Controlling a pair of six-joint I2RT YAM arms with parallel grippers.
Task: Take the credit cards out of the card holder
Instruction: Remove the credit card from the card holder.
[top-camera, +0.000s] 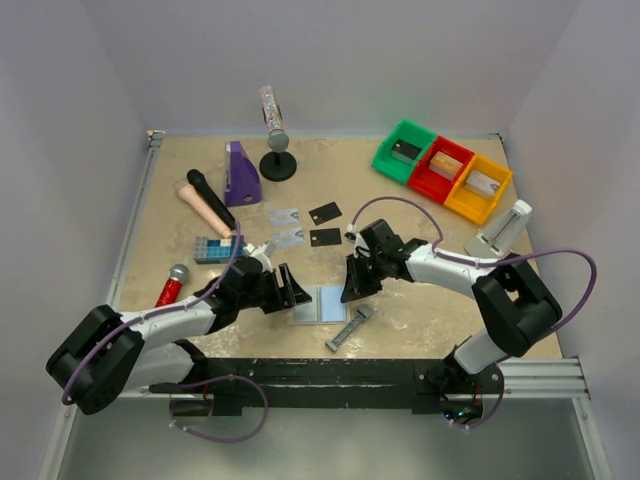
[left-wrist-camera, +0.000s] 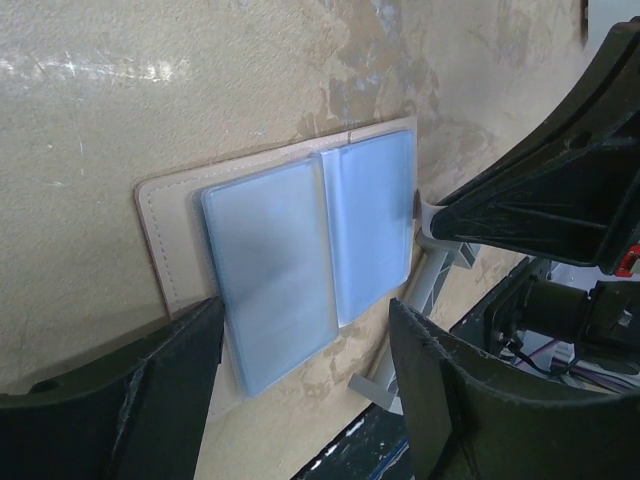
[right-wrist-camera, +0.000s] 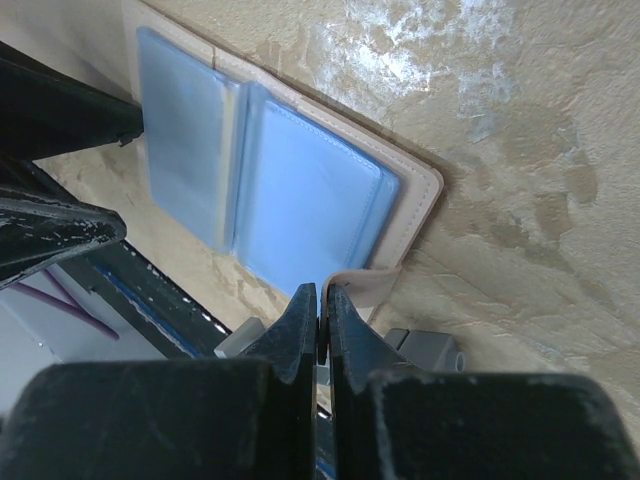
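Note:
The card holder (top-camera: 318, 303) lies open on the table, showing two pale blue-grey panels with tan edging. It also shows in the left wrist view (left-wrist-camera: 270, 250) and the right wrist view (right-wrist-camera: 300, 190). Two pale grey credit cards (top-camera: 285, 226) and two black cards (top-camera: 325, 224) lie flat on the table beyond it. My left gripper (top-camera: 291, 287) is open, its fingers (left-wrist-camera: 150, 390) straddling the holder's left panel without holding it. My right gripper (top-camera: 355, 283) is shut on the holder's tan edge (right-wrist-camera: 365, 285), which curls up between the fingertips (right-wrist-camera: 300, 310).
A narrow grey bar tool (top-camera: 349, 328) lies just in front of the holder. A blue studded block (top-camera: 213, 249), microphones (top-camera: 172, 285) and a purple object (top-camera: 241, 174) are at the left. Green, red and yellow bins (top-camera: 440, 170) stand at the back right.

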